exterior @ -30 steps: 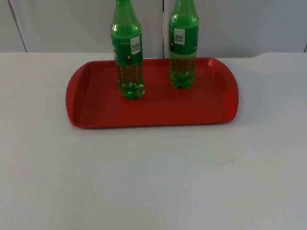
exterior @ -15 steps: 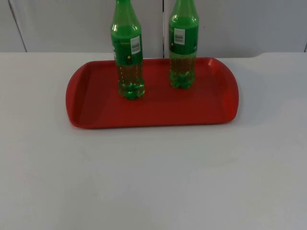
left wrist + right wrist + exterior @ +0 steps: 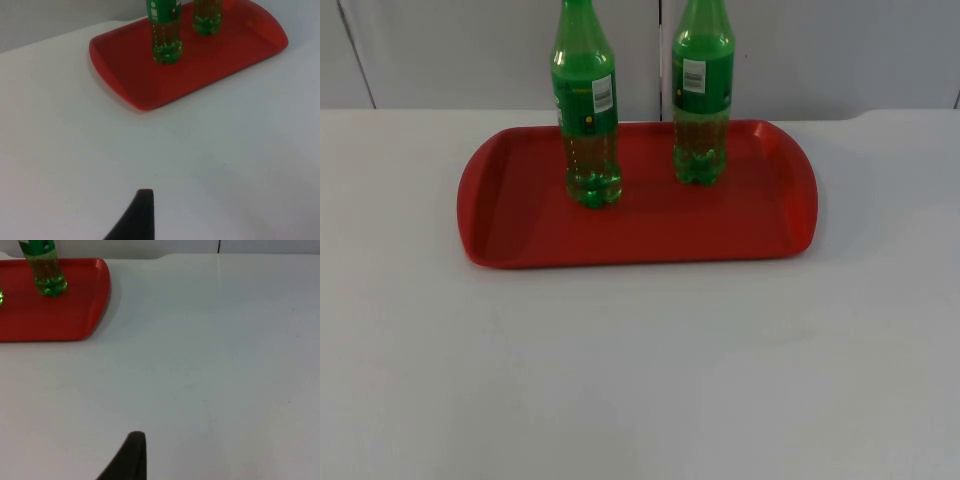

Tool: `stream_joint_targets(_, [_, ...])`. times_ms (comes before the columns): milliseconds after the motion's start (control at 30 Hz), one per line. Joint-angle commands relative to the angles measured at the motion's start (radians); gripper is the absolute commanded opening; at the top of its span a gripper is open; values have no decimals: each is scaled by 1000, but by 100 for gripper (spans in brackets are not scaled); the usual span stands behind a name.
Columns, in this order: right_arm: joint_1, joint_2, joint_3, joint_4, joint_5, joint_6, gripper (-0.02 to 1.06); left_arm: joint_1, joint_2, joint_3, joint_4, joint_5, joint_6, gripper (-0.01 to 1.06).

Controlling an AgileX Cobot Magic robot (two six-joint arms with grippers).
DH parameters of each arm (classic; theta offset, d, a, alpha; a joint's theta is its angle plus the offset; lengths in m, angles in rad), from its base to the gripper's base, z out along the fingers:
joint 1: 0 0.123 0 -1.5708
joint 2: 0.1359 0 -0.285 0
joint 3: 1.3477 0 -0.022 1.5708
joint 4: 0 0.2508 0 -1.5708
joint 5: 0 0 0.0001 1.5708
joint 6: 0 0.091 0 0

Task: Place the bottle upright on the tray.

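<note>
bottles, two of them, stand upright on the tray [image 3: 520,230]. both are green plastic with labels on the upper body and a little liquid at the base. left bottle [image 3: 586,110] stands slightly nearer the tray's front; right bottle [image 3: 702,95] stands nearer the back rim. they are apart, not touching, both in the tray's rear half, towards its middle. their caps run out of the top view.

tray: red, shallow, rounded corners, lying flat on the white worktop [image 3: 640,380], close to the grey wall [image 3: 820,50]. its long side runs across the worktop.

left wrist view: both bottles' lower bodies on the tray [image 3: 130,85], left bottle [image 3: 165,30] nearer that camera, right bottle [image 3: 207,17] behind it. one black fingertip of the left gripper [image 3: 137,217] stands over bare worktop, well apart from the tray. how wide its jaws stand i cannot tell; nothing is seen held.

right wrist view: one end of the tray [image 3: 75,315] with the right bottle [image 3: 45,270] standing on it. one black fingertip of the right gripper [image 3: 130,457] stands over bare worktop, well apart from the tray. how wide its jaws stand i cannot tell; nothing is seen held.

neither gripper touches a bottle or the tray.
</note>
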Motion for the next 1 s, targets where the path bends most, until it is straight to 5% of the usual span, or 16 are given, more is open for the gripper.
stream_joint_targets(0, [-8, -4, 1, -1, -6, -2, 105, -6, -4, 4, 5, -2, 2, 105])
stream_joint_targets(967, [-8, -4, 1, -1, -6, -2, 105, -6, -4, 4, 5, -2, 2, 105])
